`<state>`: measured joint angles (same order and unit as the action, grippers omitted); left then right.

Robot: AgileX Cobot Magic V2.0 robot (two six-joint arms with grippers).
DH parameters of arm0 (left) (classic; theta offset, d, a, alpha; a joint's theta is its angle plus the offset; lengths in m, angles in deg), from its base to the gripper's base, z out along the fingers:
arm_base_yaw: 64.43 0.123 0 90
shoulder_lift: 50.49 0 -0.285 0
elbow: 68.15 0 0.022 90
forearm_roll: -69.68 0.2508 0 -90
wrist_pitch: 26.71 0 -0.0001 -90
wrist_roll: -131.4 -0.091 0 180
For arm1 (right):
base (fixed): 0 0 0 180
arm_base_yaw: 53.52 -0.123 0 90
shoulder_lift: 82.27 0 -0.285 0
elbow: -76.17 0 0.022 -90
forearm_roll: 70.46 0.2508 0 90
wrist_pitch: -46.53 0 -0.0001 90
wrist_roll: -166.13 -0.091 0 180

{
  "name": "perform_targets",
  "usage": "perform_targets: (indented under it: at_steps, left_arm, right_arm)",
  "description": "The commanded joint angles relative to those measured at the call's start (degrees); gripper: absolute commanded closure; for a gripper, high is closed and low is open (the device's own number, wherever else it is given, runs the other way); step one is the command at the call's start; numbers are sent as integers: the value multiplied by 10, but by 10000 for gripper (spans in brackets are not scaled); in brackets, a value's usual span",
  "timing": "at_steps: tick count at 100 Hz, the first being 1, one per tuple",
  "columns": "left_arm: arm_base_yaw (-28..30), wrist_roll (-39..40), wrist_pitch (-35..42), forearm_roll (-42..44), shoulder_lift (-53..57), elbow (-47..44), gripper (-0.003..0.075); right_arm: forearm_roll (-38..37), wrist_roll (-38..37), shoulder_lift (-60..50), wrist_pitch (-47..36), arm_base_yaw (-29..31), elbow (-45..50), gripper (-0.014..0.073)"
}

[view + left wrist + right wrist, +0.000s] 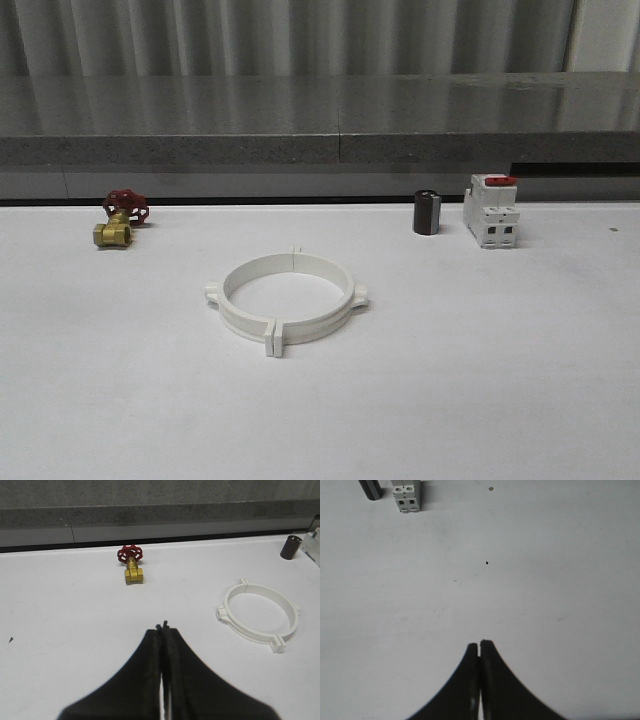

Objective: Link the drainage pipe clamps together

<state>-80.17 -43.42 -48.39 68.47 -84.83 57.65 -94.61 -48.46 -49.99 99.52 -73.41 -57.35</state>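
Fingers on both arms are pressed together with nothing between them: left gripper [163, 626] hangs over bare white table [500, 380], right gripper [479, 643] likewise, over an open patch with a few small specks. Neither touches anything.

Out from the left gripper we see the pipe clamps [287, 298] ahead and to the right of it, well apart. The two white half-rings sit as one closed ring near the middle of the table, tabs meeting at the near and far seams, ears at the sides. We can't tell whether the tabs are locked or just butted.

Further back: a brass valve [118, 219] with a red handle on the left, a dark small cylinder [427, 212] and a white breaker [491, 211] with a red top on the right, just beside each other.

Our read: joining looks done or nearly so, arms parked. If anything's next, it calls for opening up and pressing the seams to confirm the latch.
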Motion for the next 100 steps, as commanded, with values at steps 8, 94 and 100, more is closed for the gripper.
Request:
perform_targets:
  at_steps: [8,94,100]
  left_arm:
    - [2,-1,39,-2,-2,16,740]
    - [2,-1,38,-2,-4,16,740]
    - [2,-1,38,-2,-4,16,740]
  right_arm:
    - [-17,8,-11,-67,25,3,662]
    - [237,284,-260,-472,242,274,662]
    - [241,278,-260,-488,247,285,662]
